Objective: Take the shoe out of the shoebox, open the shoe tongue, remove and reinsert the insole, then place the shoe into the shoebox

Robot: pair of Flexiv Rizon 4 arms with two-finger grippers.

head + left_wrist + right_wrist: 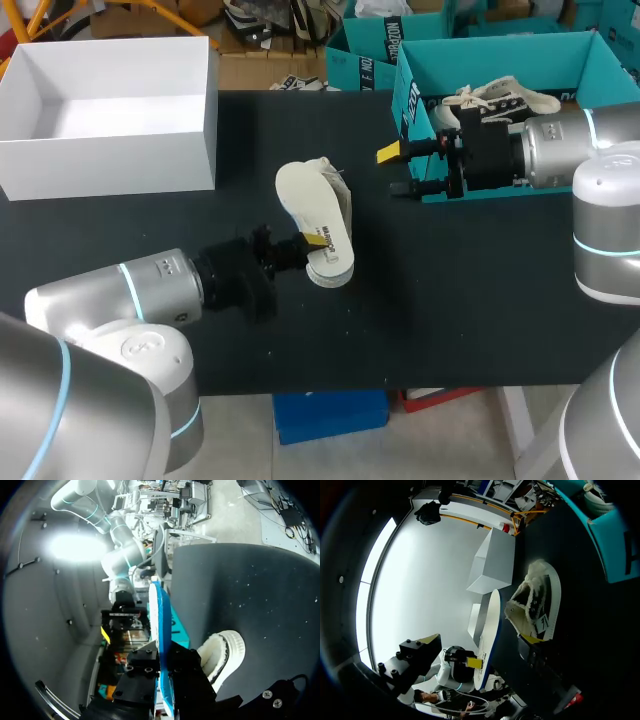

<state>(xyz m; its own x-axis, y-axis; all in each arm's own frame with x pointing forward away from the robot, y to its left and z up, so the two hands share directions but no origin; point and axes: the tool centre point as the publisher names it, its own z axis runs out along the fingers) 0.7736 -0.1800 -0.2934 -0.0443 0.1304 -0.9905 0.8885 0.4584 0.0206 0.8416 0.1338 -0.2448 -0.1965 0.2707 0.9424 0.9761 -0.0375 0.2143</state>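
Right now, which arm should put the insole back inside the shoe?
Left, probably. The left gripper is shut on the insole, close beside the shoe on the table. The right gripper is open and empty, off by the teal shoebox, apart from the shoe.

So the left arm comes in from the lower left of the head view and lies pretty much flat, reaching toward the middle of the frame. Its claw is clamped on the edge of the insole, with one yellow tip showing on the near face. The right arm comes in from the right edge, up in the upper part, and points left. Its claw is spread wide with nothing in it, one finger above the other in the frame.
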